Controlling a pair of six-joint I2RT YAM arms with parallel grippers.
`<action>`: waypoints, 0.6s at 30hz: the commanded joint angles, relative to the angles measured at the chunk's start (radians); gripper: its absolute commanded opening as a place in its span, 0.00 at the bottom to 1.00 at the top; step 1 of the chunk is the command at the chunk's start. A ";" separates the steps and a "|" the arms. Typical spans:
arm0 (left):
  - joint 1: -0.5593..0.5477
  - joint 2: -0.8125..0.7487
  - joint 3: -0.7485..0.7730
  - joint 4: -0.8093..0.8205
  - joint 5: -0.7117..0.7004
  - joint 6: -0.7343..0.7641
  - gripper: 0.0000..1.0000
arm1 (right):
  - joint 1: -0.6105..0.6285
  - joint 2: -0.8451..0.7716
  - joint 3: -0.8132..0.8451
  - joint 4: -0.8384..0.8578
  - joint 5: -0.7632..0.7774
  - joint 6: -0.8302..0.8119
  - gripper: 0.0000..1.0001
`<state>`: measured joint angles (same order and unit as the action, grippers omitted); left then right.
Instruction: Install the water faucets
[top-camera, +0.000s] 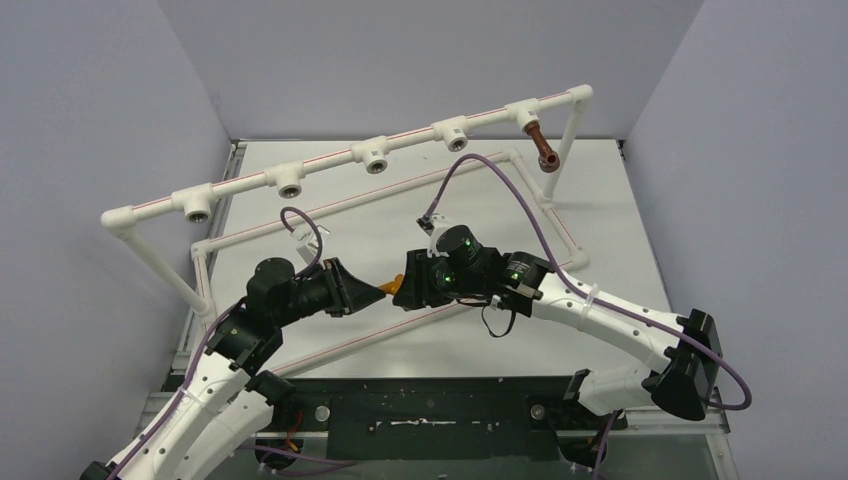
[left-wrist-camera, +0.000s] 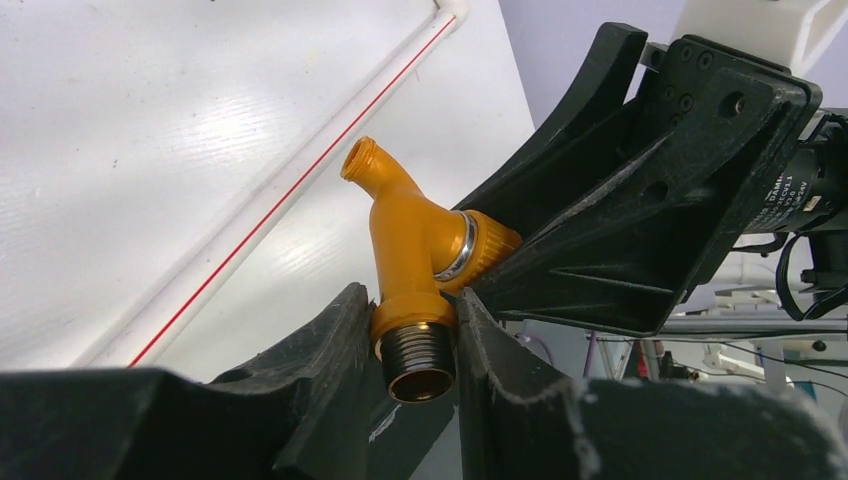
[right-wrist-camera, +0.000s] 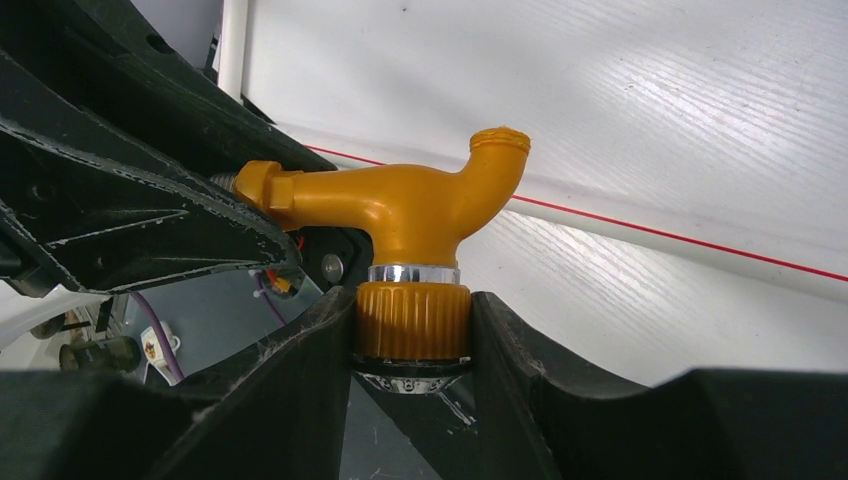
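The orange-yellow water faucet (top-camera: 391, 290) hangs above the table between my two grippers, and both hold it. My left gripper (left-wrist-camera: 415, 335) is shut on the collar above its dark threaded end (left-wrist-camera: 420, 360), and the bent spout (left-wrist-camera: 365, 165) points up and away. My right gripper (right-wrist-camera: 412, 325) is shut on the ribbed knob (right-wrist-camera: 412, 318) below the silver ring. The two grippers meet nose to nose, the left gripper (top-camera: 372, 290) and the right gripper (top-camera: 404, 286). The dark reddish-brown faucet (top-camera: 544, 150) hangs from the rightmost tee (top-camera: 522, 115) of the pipe frame.
The white pipe frame (top-camera: 330, 165) spans the back, with several open tee sockets (top-camera: 290, 184) facing forward. Lower frame pipes with a red stripe (top-camera: 400, 335) lie on the white table. Purple cables loop over both arms. Grey walls close in left and right.
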<state>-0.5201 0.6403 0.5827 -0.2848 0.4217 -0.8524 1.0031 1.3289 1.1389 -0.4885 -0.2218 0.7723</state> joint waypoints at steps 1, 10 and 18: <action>-0.006 0.005 0.015 0.070 0.050 -0.005 0.00 | 0.013 -0.057 0.033 0.077 0.021 0.019 0.09; -0.006 0.001 0.000 0.142 0.078 -0.095 0.00 | 0.011 -0.167 -0.087 0.199 -0.009 -0.037 0.69; -0.004 -0.015 -0.005 0.219 0.119 -0.217 0.00 | -0.001 -0.341 -0.185 0.299 -0.029 -0.238 0.80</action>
<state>-0.5220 0.6472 0.5705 -0.2050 0.4896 -0.9840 1.0027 1.0863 0.9890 -0.3229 -0.2264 0.6769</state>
